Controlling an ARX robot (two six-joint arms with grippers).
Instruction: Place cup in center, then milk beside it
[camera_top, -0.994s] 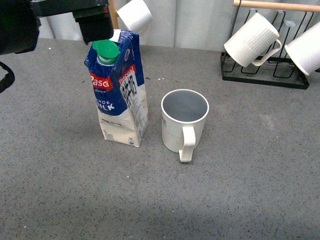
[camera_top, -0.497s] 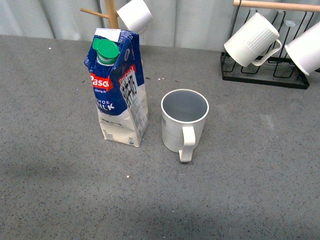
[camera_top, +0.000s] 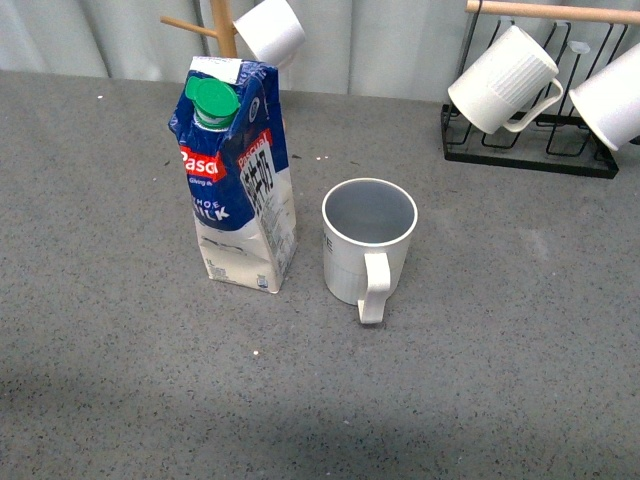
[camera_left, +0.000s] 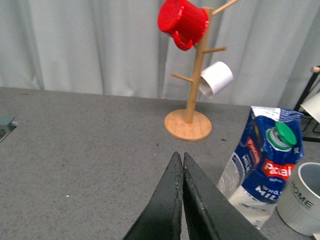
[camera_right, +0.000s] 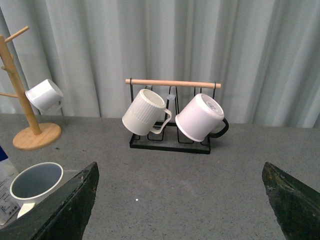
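Fingers are absent from the front view: the cup (camera_top: 368, 245) stands mid-desk (camera_top: 520, 380), the milk (camera_top: 237, 175) upright just left of it, apart, so both placements look done. Left wrist view: left fingers (camera_left: 181, 200) pressed together, empty, clear of the carton reading "Pascual"; the cup reads "HOME". Right wrist view: right fingers (camera_right: 182, 200) spread wide, empty.
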